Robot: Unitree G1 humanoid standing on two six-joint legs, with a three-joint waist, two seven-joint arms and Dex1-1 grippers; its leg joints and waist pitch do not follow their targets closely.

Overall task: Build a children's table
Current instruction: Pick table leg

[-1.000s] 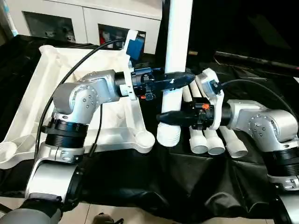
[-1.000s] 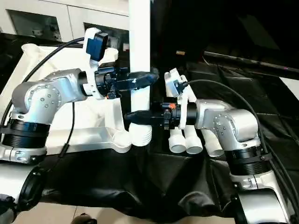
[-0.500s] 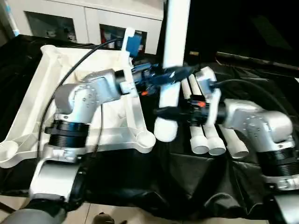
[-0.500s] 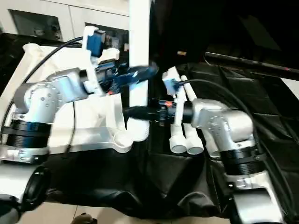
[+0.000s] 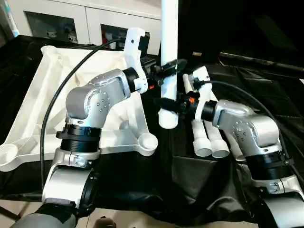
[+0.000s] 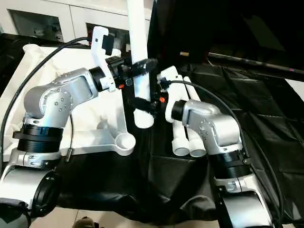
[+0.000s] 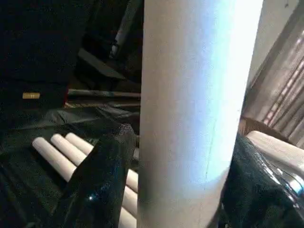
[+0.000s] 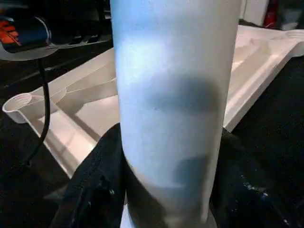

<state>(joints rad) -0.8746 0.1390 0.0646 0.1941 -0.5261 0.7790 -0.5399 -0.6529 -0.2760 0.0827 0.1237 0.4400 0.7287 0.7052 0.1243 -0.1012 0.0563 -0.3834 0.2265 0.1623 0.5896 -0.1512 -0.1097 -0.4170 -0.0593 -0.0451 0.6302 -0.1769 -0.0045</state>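
One white tubular leg (image 5: pixel 168 42) stands upright above the black cloth, its flared end (image 5: pixel 168 118) pointing down. My left gripper (image 5: pixel 169 66) sits around it high up. In the left wrist view a thin dark gap shows between one of the fingers (image 7: pixel 102 175) and the leg (image 7: pixel 194 104), so this gripper is open. My right gripper (image 5: pixel 169 104) is shut on the same leg lower down, and its fingers (image 8: pixel 95 190) press against the tube (image 8: pixel 175 95). The white tabletop (image 5: pixel 52 85) lies ribbed side up at the left. Its near corner socket (image 5: pixel 148 141) is just left of the leg's lower end.
Three more white legs (image 5: pixel 209 140) lie side by side on the black cloth (image 5: pixel 190 185) under my right forearm. A white glass-door cabinet (image 5: pixel 71 21) stands behind the tabletop. A black cable (image 5: pixel 47 118) loops over my left arm.
Both grippers have carried the upright leg a little left and away from me, with its lower end higher in the picture. My left wrist has turned upward and its fingers have eased apart.
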